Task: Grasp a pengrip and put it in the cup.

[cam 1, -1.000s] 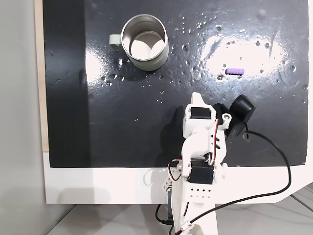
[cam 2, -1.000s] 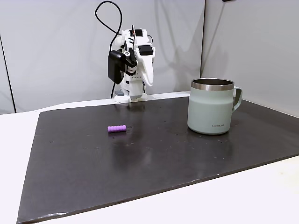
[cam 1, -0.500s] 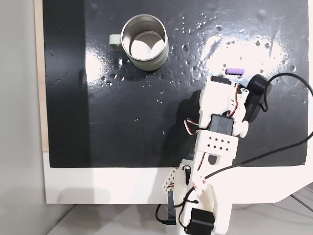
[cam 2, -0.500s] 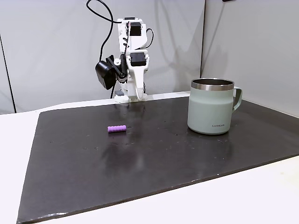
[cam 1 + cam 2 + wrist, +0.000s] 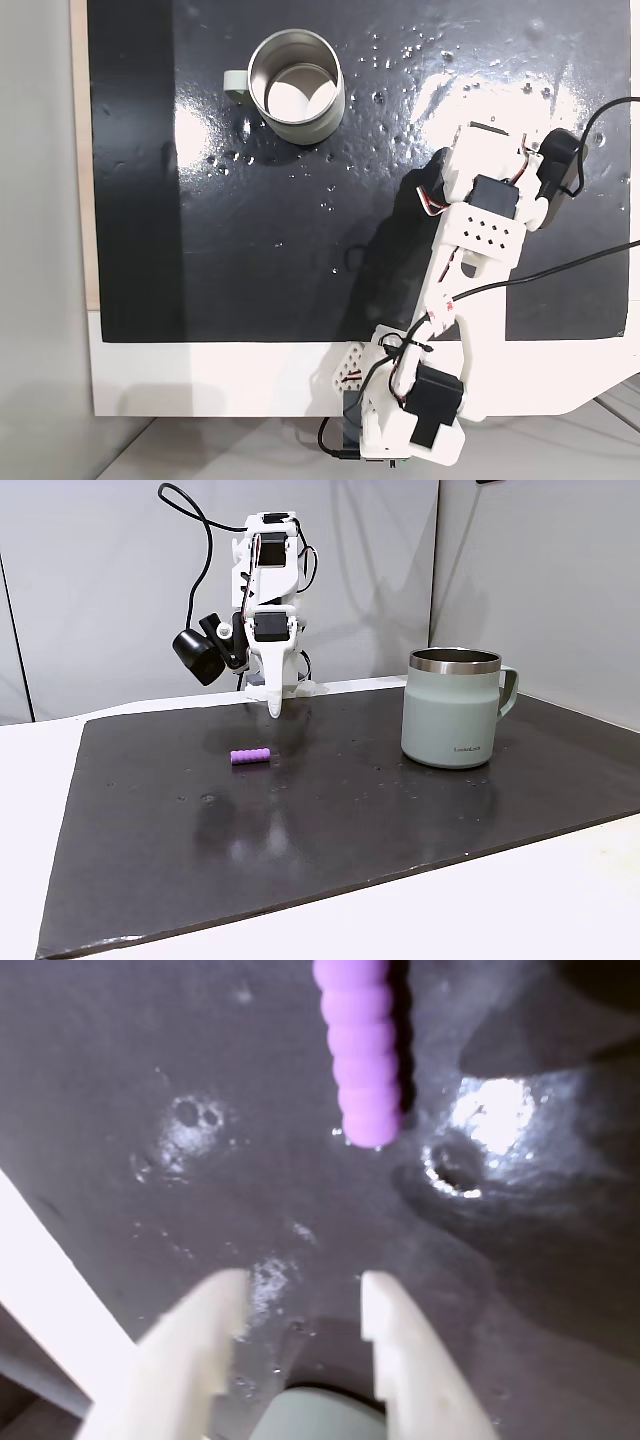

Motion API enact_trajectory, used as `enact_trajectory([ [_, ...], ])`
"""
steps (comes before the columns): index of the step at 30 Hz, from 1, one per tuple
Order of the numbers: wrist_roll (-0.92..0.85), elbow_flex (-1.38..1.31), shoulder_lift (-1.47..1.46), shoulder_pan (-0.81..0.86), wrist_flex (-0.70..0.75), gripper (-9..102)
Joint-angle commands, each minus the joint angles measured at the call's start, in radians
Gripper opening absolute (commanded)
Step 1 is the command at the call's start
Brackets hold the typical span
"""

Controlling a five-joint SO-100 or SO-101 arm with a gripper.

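The purple ribbed pengrip (image 5: pixel 250 756) lies flat on the black mat, left of centre in a fixed view. In the wrist view the pengrip (image 5: pixel 360 1050) sits just ahead of my fingertips. My gripper (image 5: pixel 274 709) hangs point-down above the mat, a little behind and to the right of the pengrip. Its pale fingers (image 5: pixel 215 1310) stand slightly apart around bare mat, so my gripper (image 5: pixel 300 1295) is open and holds nothing. The grey-green steel cup (image 5: pixel 295 88) stands upright just left of centre in a fixed view, and at the right as the cup (image 5: pixel 455 710). My arm (image 5: pixel 470 230) covers the pengrip from above.
The black mat (image 5: pixel 250 250) covers most of the white table (image 5: pixel 200 380). A black cable (image 5: pixel 570 270) loops off the arm to the right. A black camera (image 5: pixel 195 652) juts from the wrist. Grey walls stand behind the table.
My arm has swung right in the top-down fixed view and stretched out over the pengrip. From the side, the gripper has moved left and come down toward the mat.
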Motion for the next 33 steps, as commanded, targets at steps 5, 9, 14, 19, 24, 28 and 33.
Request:
enact_trajectory([
  [5, -0.060, -0.130, -0.017, 0.044, 0.086, 22],
  [9, -0.081, -0.181, -0.078, 0.063, 0.117, 22],
  [14, -0.114, -0.225, -0.156, 0.081, 0.123, 22],
  [19, -0.147, -0.305, -0.253, 0.095, 0.160, 22],
  [24, -0.160, -0.371, -0.337, 0.117, 0.181, 22],
  [28, -0.175, -0.374, -0.382, 0.127, 0.163, 20],
  [33, -0.179, -0.388, -0.433, 0.123, 0.164, 8],
])
